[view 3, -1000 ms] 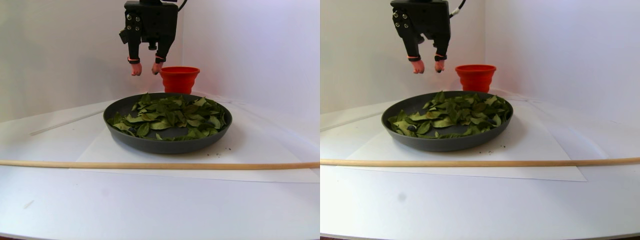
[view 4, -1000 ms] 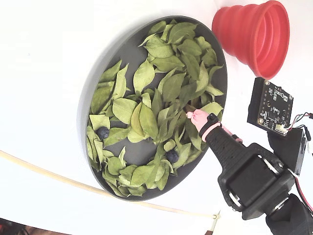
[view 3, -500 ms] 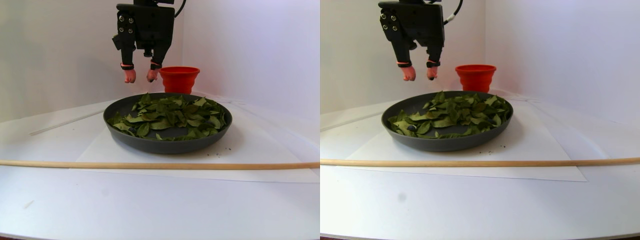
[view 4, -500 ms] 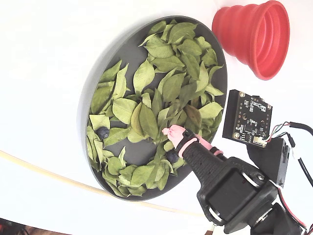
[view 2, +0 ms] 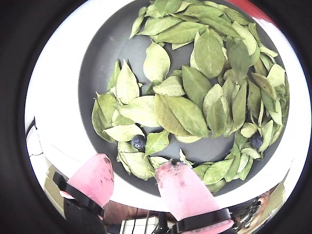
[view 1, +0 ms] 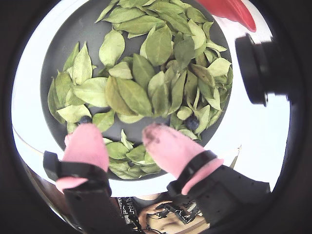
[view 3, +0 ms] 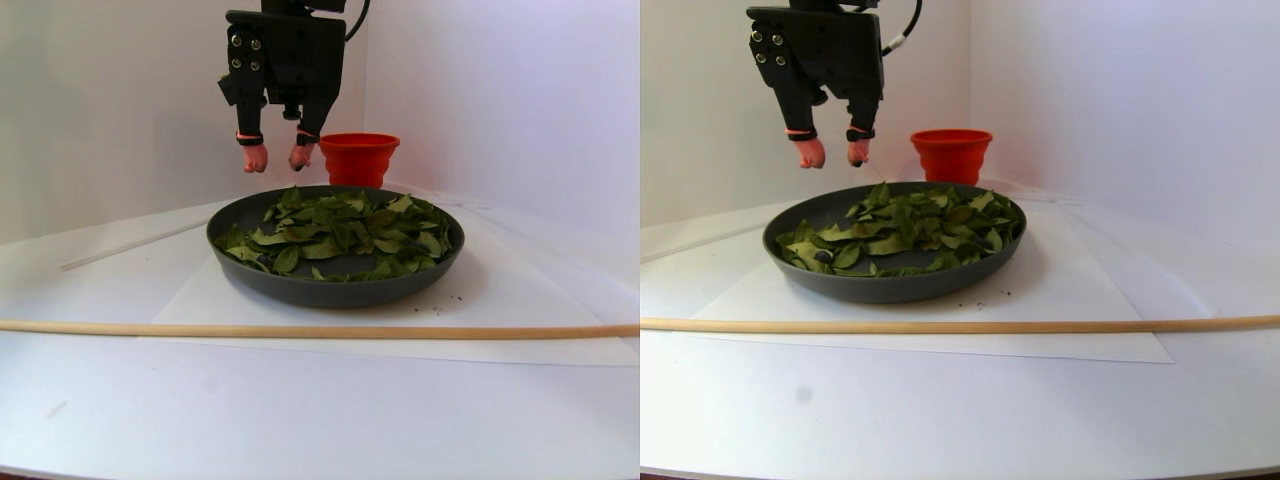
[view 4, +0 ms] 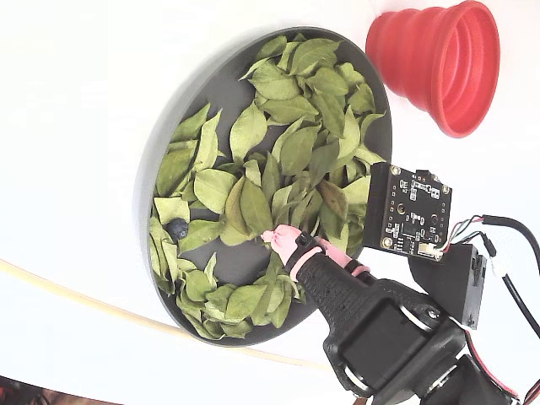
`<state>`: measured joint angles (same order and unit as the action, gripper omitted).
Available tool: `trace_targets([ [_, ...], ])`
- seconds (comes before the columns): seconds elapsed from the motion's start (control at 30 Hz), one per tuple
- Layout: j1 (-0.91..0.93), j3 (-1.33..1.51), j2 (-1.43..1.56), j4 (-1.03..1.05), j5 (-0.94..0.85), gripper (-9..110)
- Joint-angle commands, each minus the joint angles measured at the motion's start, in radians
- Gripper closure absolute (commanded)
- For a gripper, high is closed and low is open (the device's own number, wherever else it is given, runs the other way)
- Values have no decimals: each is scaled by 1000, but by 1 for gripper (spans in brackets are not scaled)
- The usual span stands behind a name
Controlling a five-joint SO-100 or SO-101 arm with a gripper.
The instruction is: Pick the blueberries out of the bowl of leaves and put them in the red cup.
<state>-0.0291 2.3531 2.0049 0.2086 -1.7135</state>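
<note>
The dark grey bowl [view 4: 143,211] [view 3: 335,290] is filled with green leaves [view 4: 253,202] [view 2: 183,109]. One of the blueberries [view 4: 176,229] lies near the bowl's left rim in the fixed view. Both wrist views show two blueberries among the leaves [view 1: 85,119] [view 1: 191,123] [view 2: 138,142] [view 2: 256,141]. My gripper [view 3: 276,157] [view 1: 119,136] [view 2: 136,165] hangs open above the bowl, with nothing between its pink fingertips [view 4: 283,238]. The red cup [view 4: 439,59] [view 3: 358,158] stands upright just beyond the bowl's far rim.
A thin wooden stick [view 3: 300,330] [view 4: 67,295] lies across the table in front of the bowl. A white paper sheet [view 3: 520,300] lies under the bowl. A bare circuit board [view 4: 411,211] rides beside the gripper. White walls close in behind.
The open gripper has moved away from the red cup across the bowl and dropped a little. In the fixed view it now covers the berry near the bowl's lower rim.
</note>
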Motion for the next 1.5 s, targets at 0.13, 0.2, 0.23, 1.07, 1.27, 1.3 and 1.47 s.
trace_targets([
  [0.13,-14,9,-12,-28,5,85],
  [0.2,-17,12,-21,-32,8,85],
  [0.23,-17,17,-25,-34,9,85],
  [1.07,-32,41,-150,-137,26,86],
  [1.27,-40,43,-184,-167,35,86],
  [1.3,-40,43,-187,-169,35,86],
  [1.47,-43,41,-216,-190,37,86],
])
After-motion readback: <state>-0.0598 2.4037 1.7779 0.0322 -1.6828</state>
